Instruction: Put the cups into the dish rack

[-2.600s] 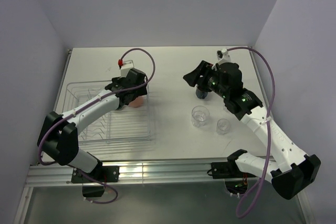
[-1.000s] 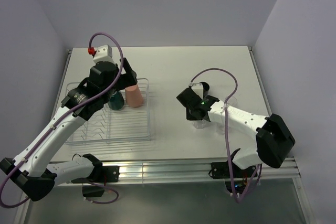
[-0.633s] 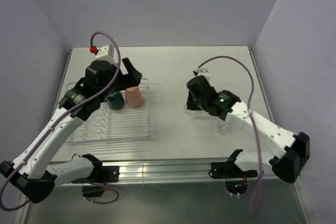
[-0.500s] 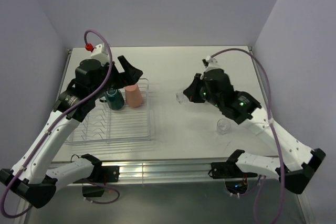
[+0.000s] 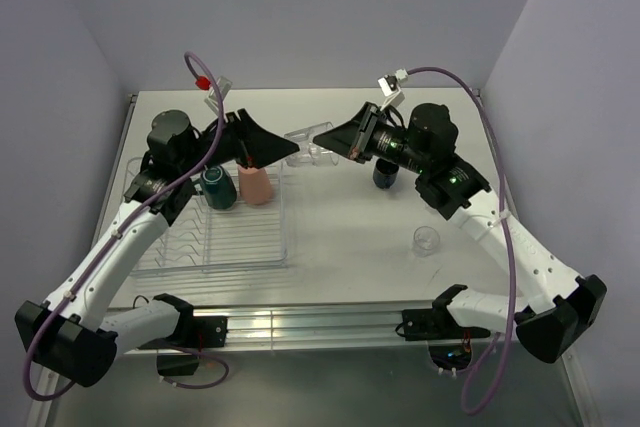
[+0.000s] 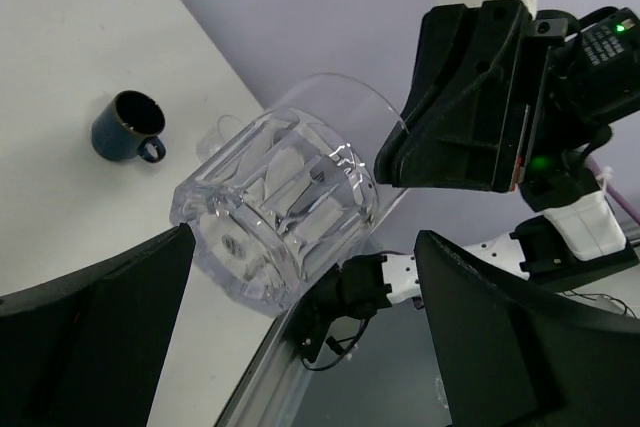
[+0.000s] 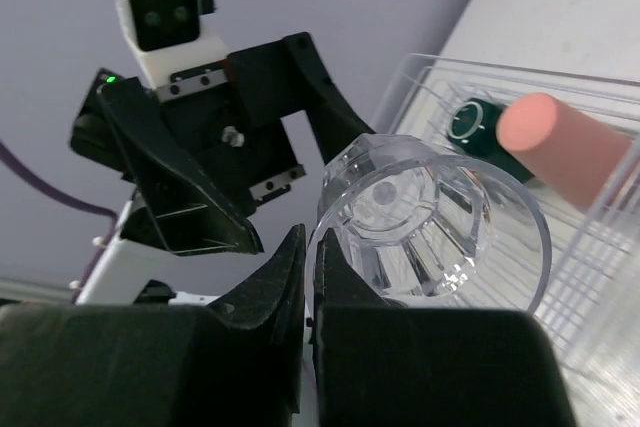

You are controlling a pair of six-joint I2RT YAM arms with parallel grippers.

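The dish rack (image 5: 284, 239) is set on the left half of the table (image 5: 345, 247). Inside it, towards its far right corner, the handled mug (image 5: 218, 189) and the tumbler (image 5: 257, 185) are placed side by side, the tumbler on the right. Just right of that corner, above the table, a glass (image 6: 280, 207) is pinched at its rim by the right gripper (image 5: 320, 139), between the spread fingers of the left gripper (image 5: 290, 150). Well right of the rack, the smaller mug (image 5: 385, 177) is set on the table, with a small glass (image 5: 427, 240) nearer the front edge.

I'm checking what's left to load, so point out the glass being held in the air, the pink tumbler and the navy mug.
glass (image 6: 285, 202), left wrist view, ribbed side wall.
pink tumbler (image 5: 257, 185), top view, its side.
navy mug (image 6: 120, 140), left wrist view, outer wall.
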